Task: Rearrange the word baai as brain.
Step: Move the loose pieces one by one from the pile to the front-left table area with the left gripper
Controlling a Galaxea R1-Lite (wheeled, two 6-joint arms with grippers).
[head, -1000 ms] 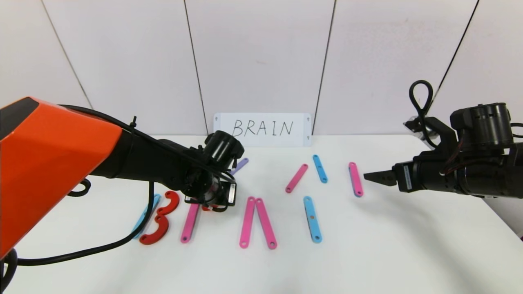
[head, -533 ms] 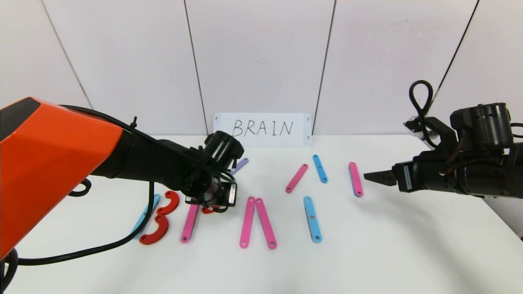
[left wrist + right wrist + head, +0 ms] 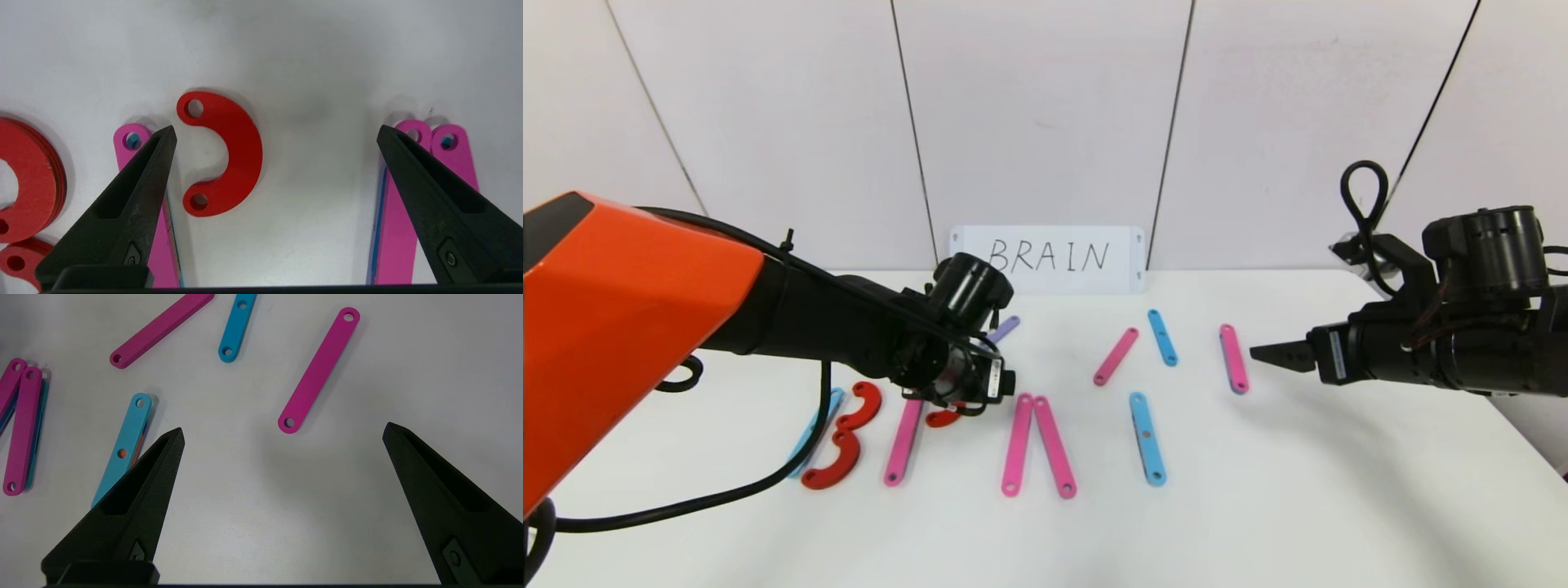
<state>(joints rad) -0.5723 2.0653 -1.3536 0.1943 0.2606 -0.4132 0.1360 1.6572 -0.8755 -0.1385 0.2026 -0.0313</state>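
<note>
— White panelled wall is seen behind a white surface (image 3: pixel 1258 506) in the head view, with a card reading BRAIN (image 3: pixel 1048 258) propped at the back. What is laid out in front of it?

— The unfinished word brain (image 3: pixel 1013 400) is spread in pieces across the middle of the surface: a blue bar with red curves (image 3: pixel 837 445) forming a B at the left, a pink bar (image 3: pixel 903 441) beside it, two pink bars meeting in a peak, and loose pink and blue bars to the right. The left gripper (image 3: pixel 960 400) is held low over a small red curve (image 3: pixel 942 418) next to that pink bar. The right gripper (image 3: pixel 1262 354) is parked near the rightmost pink bar.

— And in the left wrist view?

— The left fingers (image 3: pixel 139 179) are spread wide, with the red curve (image 3: pixel 222 153) lying flat between them, untouched, beside the pink bar's end.

— The right wrist view?

— The right fingers (image 3: pixel 155 473) are likewise spread over bare surface, nothing held.

— Which step is judged to be in hand?

— The bowl of the R appears to be set against its stem. Next, a diagonal leg would be needed; a loose bar must be fetched and angled from the curve's lower end.
</note>
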